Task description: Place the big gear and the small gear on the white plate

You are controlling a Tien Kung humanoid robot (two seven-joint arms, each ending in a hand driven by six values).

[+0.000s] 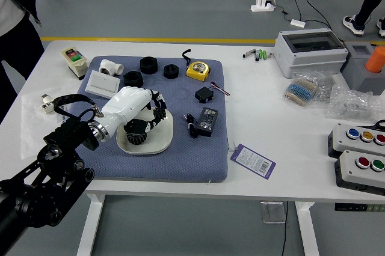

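Over the white plate (162,143) is my left hand (154,116), covering the plate's upper left part. A black toothed gear (136,139) lies on the plate at its lower left, partly under the hand. Whether the hand holds anything cannot be made out. No second gear can be told apart from the black parts of the hand. My right arm is out of view.
On the blue mat (180,169) are black rolls (133,79), a white box (103,84), a yellow tape measure (198,70) and a black adapter (207,121). A purple tag (253,161) lies right of it. A person (15,39) stands at the far left.
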